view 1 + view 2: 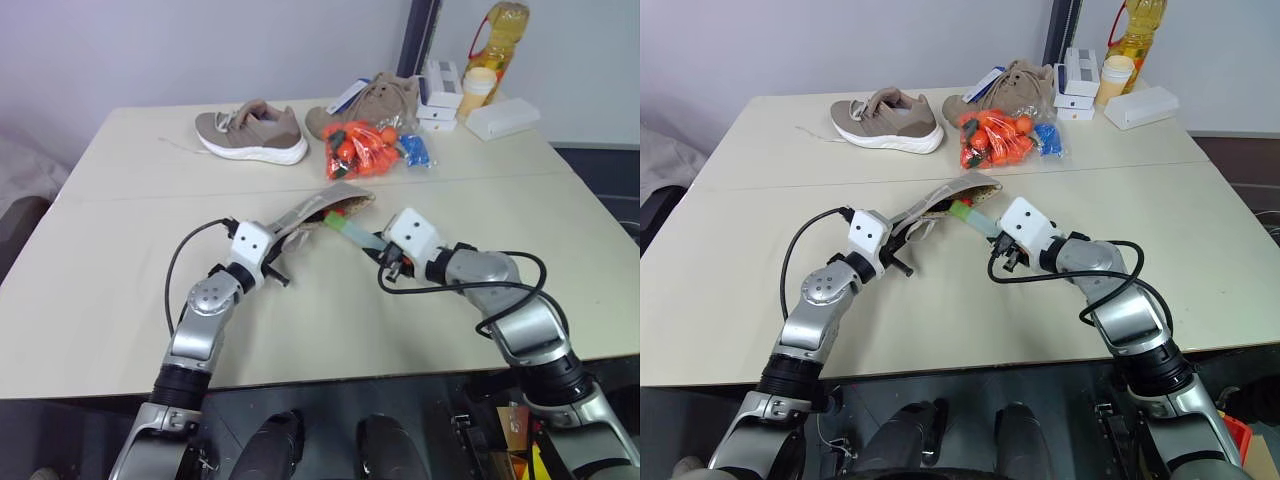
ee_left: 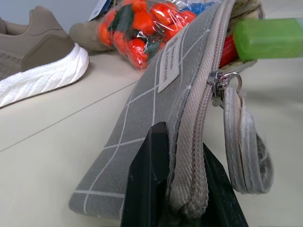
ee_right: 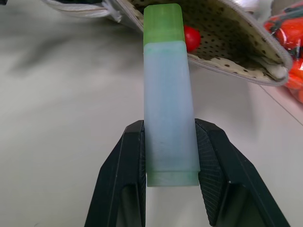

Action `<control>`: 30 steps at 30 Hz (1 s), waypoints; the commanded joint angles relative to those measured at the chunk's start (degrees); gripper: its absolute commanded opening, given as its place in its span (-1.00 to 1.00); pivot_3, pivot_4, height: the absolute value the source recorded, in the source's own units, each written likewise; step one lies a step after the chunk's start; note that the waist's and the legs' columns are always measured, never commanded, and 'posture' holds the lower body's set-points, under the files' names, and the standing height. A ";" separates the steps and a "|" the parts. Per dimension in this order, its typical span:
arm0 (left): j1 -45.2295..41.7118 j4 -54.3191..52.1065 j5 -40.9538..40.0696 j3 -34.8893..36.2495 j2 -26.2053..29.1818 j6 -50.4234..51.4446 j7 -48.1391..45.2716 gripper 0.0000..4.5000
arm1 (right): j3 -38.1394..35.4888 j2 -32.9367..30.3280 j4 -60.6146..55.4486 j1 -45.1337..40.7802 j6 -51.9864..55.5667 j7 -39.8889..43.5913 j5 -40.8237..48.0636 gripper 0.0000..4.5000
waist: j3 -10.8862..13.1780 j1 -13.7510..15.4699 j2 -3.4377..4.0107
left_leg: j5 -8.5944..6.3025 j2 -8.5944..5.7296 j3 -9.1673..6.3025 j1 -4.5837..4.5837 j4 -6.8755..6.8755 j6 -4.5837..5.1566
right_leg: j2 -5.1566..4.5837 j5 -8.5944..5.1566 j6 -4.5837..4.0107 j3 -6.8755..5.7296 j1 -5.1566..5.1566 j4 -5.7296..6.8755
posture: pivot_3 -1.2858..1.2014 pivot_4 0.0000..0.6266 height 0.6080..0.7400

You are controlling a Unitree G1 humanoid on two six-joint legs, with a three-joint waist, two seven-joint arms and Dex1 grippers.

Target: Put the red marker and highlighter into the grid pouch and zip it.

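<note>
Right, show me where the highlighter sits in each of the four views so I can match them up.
Left eye view: highlighter at centre, between the right gripper and the grid pouch mouth.
Right eye view: just above centre, cap at the pouch opening.
Left wrist view: green cap at the upper right edge.
Right wrist view: upright in the middle, between the black fingers.
Shared landmark: the red marker tip inside the pouch, beside the cap.

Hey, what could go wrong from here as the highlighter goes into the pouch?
1. The highlighter has only its green cap at the mouth of the grid pouch; it could catch on the dotted lining's edge.
2. The red marker already sits in the opening, so the highlighter may push against it.
3. The left end effector pinches only the pouch's zipper end, so a push could fold the fabric.
</note>
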 commanded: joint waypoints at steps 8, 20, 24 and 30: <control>1.08 -3.99 1.19 -3.80 3.70 -6.37 -6.34 -1.00 | 4.07 -3.63 -2.83 -5.16 1.95 1.83 -5.15 -0.60 | 0.00 0.02 0.00 | 0.00 0.00 0.00 0.00 0.00 0.00 | -0.01 0.00 0.00 0.00 0.00 -0.02 | 0.03 -0.52 1.00; 1.99 -4.17 4.14 -8.27 8.24 -11.38 -12.10 -1.00 | 14.95 -6.82 -1.98 -11.16 -4.45 8.54 -15.84 -0.60 | 0.00 -0.06 0.00 | -0.01 0.01 0.01 -0.01 -0.07 0.01 | -0.02 0.00 0.00 0.01 -0.04 -0.05 | 0.03 -0.52 1.00; 1.91 -4.55 4.08 -7.92 8.19 -10.93 -11.72 -1.00 | 13.55 -5.38 -2.23 -11.28 -4.52 8.73 -16.44 0.03 | 0.00 -0.02 0.00 | -0.01 0.00 0.00 -0.02 -0.06 0.01 | -0.02 0.00 0.00 0.01 -0.03 -0.05 | 0.03 -0.52 1.00; 1.31 -3.87 3.12 -6.19 7.80 -9.43 -10.42 -1.00 | 6.23 -5.62 -4.91 -10.22 -2.89 9.55 -12.26 0.95 | 0.00 0.01 0.00 | -0.01 0.00 0.00 -0.02 -0.06 0.00 | -0.02 0.00 0.00 0.01 -0.04 -0.05 | 0.03 -0.52 1.00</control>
